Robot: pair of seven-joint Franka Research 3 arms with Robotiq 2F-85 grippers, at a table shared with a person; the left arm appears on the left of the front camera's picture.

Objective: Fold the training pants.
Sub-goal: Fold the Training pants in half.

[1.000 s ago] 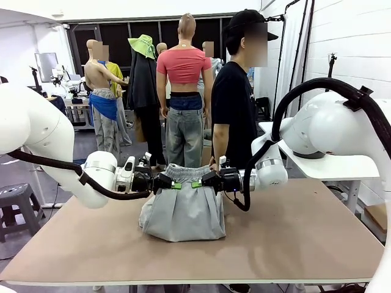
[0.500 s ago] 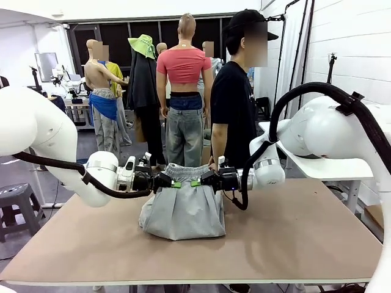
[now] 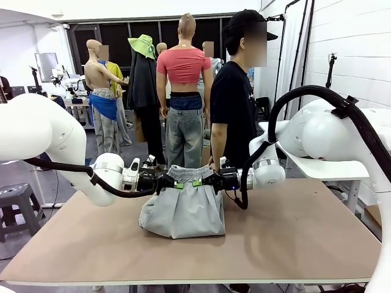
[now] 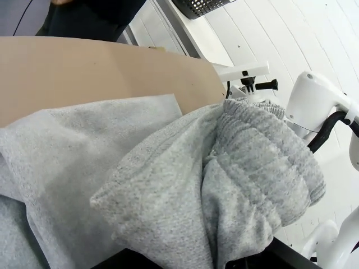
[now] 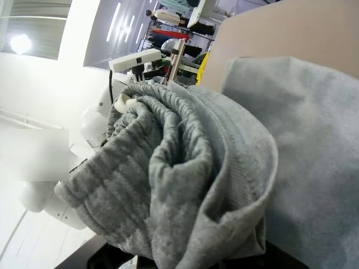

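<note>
One fold looks to be under way: the pants [image 3: 182, 207] are held up by the waistband above the table [image 3: 293, 232], the lower part draped on the board, so laying over and flattening are judged still to be done. The left gripper [image 3: 176, 184] is clamped on the waistband's left end, the right gripper [image 3: 197, 182] on its right end, the band bunched between them.

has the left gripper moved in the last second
Yes. The left gripper, shut on the pants, has shifted slightly right along the table's far edge, toward the right gripper.
</note>
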